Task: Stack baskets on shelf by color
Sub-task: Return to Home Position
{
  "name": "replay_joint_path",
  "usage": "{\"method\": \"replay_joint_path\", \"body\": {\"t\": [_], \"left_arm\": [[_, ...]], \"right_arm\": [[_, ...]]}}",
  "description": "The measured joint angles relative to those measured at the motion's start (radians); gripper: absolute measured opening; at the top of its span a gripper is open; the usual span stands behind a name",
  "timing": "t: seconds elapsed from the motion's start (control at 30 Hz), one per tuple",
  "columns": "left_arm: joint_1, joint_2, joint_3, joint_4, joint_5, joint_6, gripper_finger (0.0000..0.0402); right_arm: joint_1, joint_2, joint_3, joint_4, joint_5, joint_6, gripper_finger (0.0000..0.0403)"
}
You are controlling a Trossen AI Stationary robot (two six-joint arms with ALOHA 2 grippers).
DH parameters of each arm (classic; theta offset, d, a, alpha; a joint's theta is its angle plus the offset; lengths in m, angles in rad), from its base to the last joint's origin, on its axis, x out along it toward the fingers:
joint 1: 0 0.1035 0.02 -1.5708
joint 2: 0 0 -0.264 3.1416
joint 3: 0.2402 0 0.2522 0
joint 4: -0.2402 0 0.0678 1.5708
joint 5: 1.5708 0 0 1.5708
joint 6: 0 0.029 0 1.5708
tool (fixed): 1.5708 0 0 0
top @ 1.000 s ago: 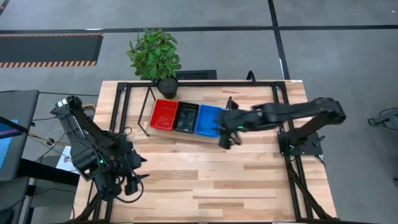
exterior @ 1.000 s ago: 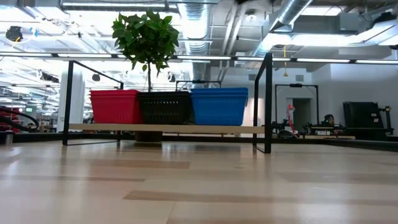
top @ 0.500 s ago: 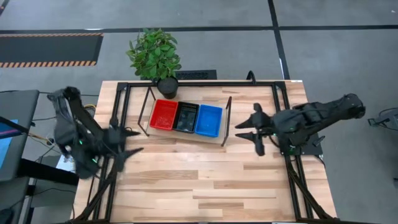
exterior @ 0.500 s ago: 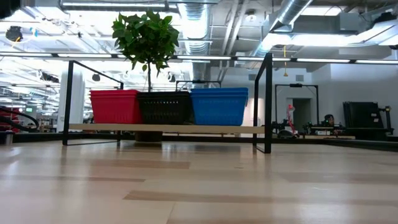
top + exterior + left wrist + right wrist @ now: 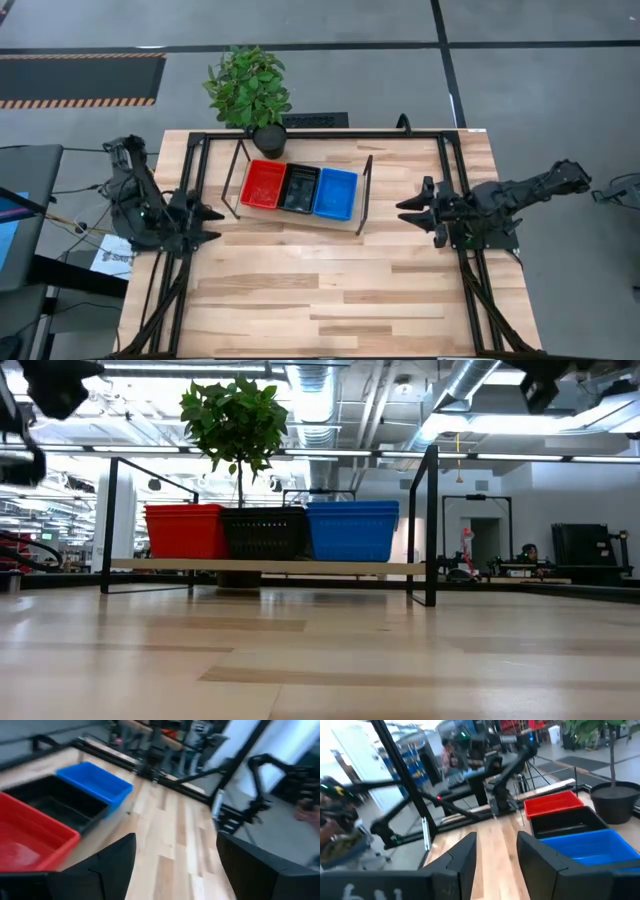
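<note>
Three basket stacks sit side by side on the shelf board (image 5: 345,221): red (image 5: 264,185), black (image 5: 300,189) and blue (image 5: 335,193). The low view shows them resting by their bases on the board (image 5: 270,567), between the black end frames. My left gripper (image 5: 214,223) is open at the table's left side, pointing at the shelf; its wrist view shows it (image 5: 175,870) with nothing between the fingers. My right gripper (image 5: 408,212) is open at the table's right side, clear of the blue stack, and is likewise empty in its wrist view (image 5: 497,860).
A potted plant (image 5: 250,90) stands behind the shelf at the far edge. Black frame rails (image 5: 455,170) run along the table's sides. Bare plank tabletop (image 5: 320,290) lies on the near side of the shelf.
My right gripper has drawn back from beside the blue stack toward the table's right edge. My left gripper has swung from the near-left corner toward the far edge and now points at the shelf. The baskets have stayed where they were.
</note>
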Motion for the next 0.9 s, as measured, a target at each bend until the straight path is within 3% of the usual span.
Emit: {"method": "replay_joint_path", "body": {"t": [0.3, 0.63, 0.9], "left_arm": [[0.000, -0.374, -0.329, 0.412, 0.257, 0.318, 0.0265], [0.003, -0.369, -0.486, 0.740, 0.591, 0.529, 0.0265], [0.003, -0.370, -0.618, 0.863, 0.602, 0.561, 0.0265]], "right_arm": [[0.030, -0.181, -0.205, 0.164, -0.001, -0.003, 0.0161], [0.070, -0.310, -0.506, 0.508, -0.003, -0.013, 0.0164], [0.099, -0.324, -0.524, 0.471, -0.015, -0.048, 0.0160]]}}
